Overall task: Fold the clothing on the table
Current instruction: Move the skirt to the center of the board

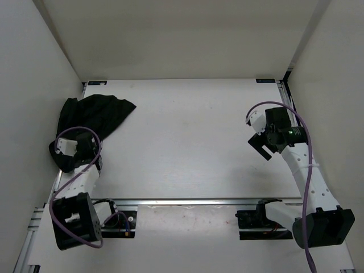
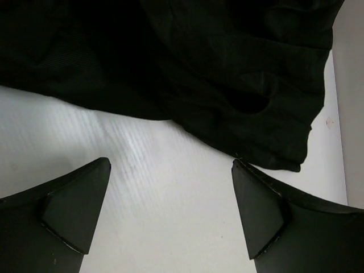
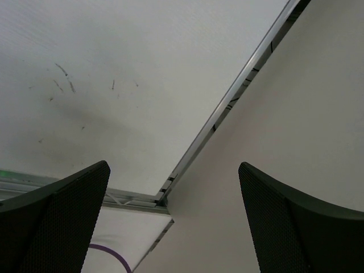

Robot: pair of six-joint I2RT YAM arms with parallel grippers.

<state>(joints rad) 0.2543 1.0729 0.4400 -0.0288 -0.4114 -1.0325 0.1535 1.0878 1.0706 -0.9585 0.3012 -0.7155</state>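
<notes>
Overhead view: a white table point(image 1: 187, 142) inside white enclosure walls point(image 1: 28, 85), w/ two robot arms bolted at its near edge. The clothing point(image 1: 94, 116), a black crumpled garment, lies bunched in the far-left corner of the table, up against the left wall, not spread flat. One pointed flap reaches out toward the table's middle.

The left gripper point(image 1: 74, 149) sits low at the near edge of the clothing, w/ a purple cable point(image 1: 77, 129) looping over its wrist. From the left wrist cam, its two fingers point(image 2: 68, 205) stand wide apart w/ nothing between them but bare table. The garment's dark, creased hem runs across the top of that view, just beyond the fingertips. The right-hand fingertip is v. close to the hem — can't tell whether it touches.

The right gripper point(image 1: 261, 147) is well apart from the clothing, over the right side of the table near the right wall, held above the surface. From its own wrist cam the jaws are spread wide and empty. Beneath them is bare tabletop w/ a few faint dark scuff marks point(image 3: 62, 77), then a metal rail point(image 3: 227, 102) along the table's edge, w/ the wall just past it.
</notes>
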